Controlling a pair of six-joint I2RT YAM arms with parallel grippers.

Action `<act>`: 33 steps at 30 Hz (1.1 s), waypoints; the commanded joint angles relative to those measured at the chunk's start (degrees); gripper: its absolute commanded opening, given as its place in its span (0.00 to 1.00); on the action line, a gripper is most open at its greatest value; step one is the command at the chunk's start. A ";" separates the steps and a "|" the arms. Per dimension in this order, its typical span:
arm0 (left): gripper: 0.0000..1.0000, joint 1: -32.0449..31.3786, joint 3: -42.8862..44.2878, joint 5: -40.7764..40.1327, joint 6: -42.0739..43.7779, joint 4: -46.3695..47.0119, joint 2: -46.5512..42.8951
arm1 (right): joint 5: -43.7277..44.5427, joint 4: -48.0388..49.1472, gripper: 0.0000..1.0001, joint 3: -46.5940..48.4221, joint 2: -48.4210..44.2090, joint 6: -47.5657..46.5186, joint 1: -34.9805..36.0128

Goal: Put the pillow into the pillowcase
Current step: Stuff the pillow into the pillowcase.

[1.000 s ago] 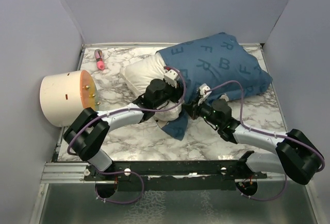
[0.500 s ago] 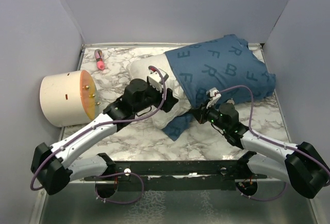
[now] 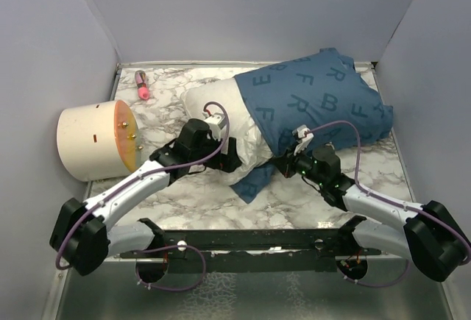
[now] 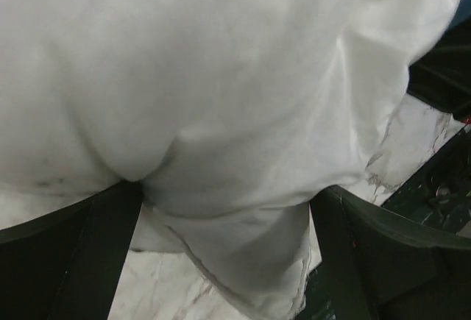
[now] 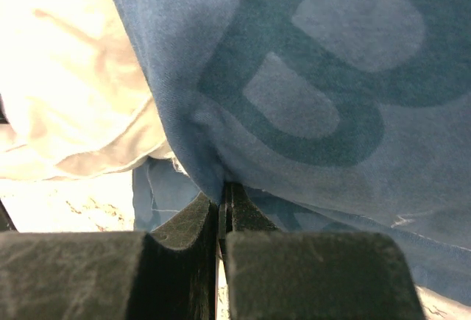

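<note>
**Let go on the left gripper (image 4: 228, 210); pillow (image 3: 213, 103) only partway in.**
Opened the left jaws wide within the last second: was pinching white cloth, now straddles the pillow's near corner without squeezing it. Keeps the right gripper (image 5: 221, 210) clamped tight on the near hem of the pillowcase (image 3: 316, 103), same as a second ago. Leaves the pillow lying on the marble table (image 3: 191, 195), right part inside the blue sack, left end bare, nudged slightly to the right since then. Looks like a release to take a fresh hold or push deeper; seems roughly half done. Counting up: two grippers, one pillow, one pillowcase, one cream drum (image 3: 92, 140) at left, one small pink object (image 3: 142, 88) in the far left corner.
</note>
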 commanded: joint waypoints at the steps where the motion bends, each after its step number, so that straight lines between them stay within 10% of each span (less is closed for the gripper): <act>1: 0.96 0.22 -0.40 6.88 -0.95 22.31 8.28 | -8.83 2.52 0.01 5.42 1.82 -1.78 -0.07; 3: 0.84 0.23 1.94 9.36 -1.07 29.94 12.84 | -14.65 2.19 0.01 9.53 3.78 -4.06 -0.07; 7: 0.19 0.08 9.24 14.79 -0.59 36.01 20.52 | -25.54 0.21 0.01 20.41 7.27 -6.84 0.10; 9: 0.03 -0.22 9.02 16.47 -1.23 40.03 21.29 | -28.53 -2.61 0.01 26.56 8.96 -8.77 0.11; 23: 0.00 -0.06 5.86 10.47 11.82 27.81 4.35 | -23.35 -15.45 0.03 45.08 17.23 -9.86 -0.31; 33: 0.00 0.41 0.24 20.86 -0.94 36.83 9.61 | -21.37 -18.95 0.55 19.62 -7.37 -1.45 -0.51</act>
